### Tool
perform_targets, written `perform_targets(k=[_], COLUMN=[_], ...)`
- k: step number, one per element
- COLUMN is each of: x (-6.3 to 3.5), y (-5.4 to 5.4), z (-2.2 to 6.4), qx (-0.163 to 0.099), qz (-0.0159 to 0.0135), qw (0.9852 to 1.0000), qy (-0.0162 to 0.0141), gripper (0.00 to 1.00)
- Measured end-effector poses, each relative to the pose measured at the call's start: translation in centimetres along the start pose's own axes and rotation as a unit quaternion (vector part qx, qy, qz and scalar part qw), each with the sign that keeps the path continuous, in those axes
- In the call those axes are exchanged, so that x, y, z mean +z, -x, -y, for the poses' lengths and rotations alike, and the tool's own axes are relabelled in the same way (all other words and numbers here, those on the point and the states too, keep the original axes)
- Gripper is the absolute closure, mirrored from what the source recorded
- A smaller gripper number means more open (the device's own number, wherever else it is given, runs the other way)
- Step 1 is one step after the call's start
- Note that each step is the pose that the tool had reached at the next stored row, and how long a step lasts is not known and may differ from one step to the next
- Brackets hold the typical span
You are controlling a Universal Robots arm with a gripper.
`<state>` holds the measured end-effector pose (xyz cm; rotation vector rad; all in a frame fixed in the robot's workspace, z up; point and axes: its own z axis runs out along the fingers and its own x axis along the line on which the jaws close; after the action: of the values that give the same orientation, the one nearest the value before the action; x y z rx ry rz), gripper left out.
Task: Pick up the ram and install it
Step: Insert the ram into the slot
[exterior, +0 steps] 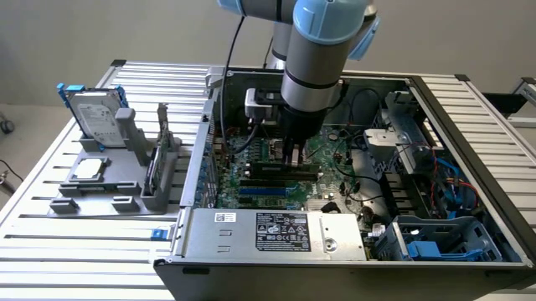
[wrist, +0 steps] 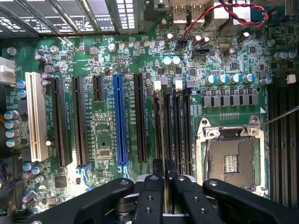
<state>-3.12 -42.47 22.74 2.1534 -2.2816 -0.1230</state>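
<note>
The gripper (exterior: 292, 162), jaws nearly closed on the ram (exterior: 285, 168), holds it over the motherboard (wrist: 103, 93) slots; seating needs exact lining-up, I'd judge.

The end effector (exterior: 295, 160) holds the ram (exterior: 285, 168) over the motherboard (exterior: 322, 153) slots.

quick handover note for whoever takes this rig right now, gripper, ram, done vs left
Gripper: fingers shut on the ram, low inside the open computer case.
Ram: held upright at the black memory slots, beside the empty processor socket.
Done: ram picked up and brought to the slots.
Left: I cannot tell whether it is fully seated; fingers not yet released.
Holder on the table keeps the hard drive.
</note>
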Motion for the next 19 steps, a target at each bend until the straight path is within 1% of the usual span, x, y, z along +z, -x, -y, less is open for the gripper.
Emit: perform_targets(k=[19], x=[0.48], y=[-0.07], z=[-0.01], qx=[-0.001], qz=[-0.0002], qw=[1.0], qy=[-0.0001], gripper=[0.86])
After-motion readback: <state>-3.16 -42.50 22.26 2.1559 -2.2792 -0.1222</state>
